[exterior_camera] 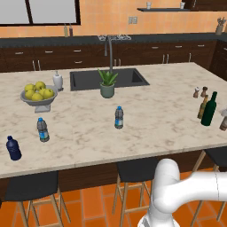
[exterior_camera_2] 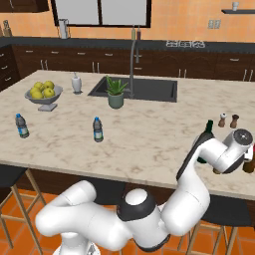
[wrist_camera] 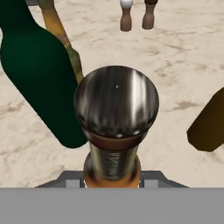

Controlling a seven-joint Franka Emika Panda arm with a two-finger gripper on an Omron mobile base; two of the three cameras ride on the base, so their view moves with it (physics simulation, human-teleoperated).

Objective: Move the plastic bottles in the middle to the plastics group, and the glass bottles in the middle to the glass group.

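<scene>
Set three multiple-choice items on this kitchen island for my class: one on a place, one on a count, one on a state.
1. Where does the potted plant stand?
A inside the sink; B on the counter at the sink's near edge; C on the floor.
2. How many clear water bottles are on the counter?
A two; B one; C four.
3. The green wine bottle is:
A lying flat; B in the sink; C upright.

Answers: B, its pot sits just before the basin. A, one stands at the left, one mid-counter. C, its neck points straight up.
</scene>
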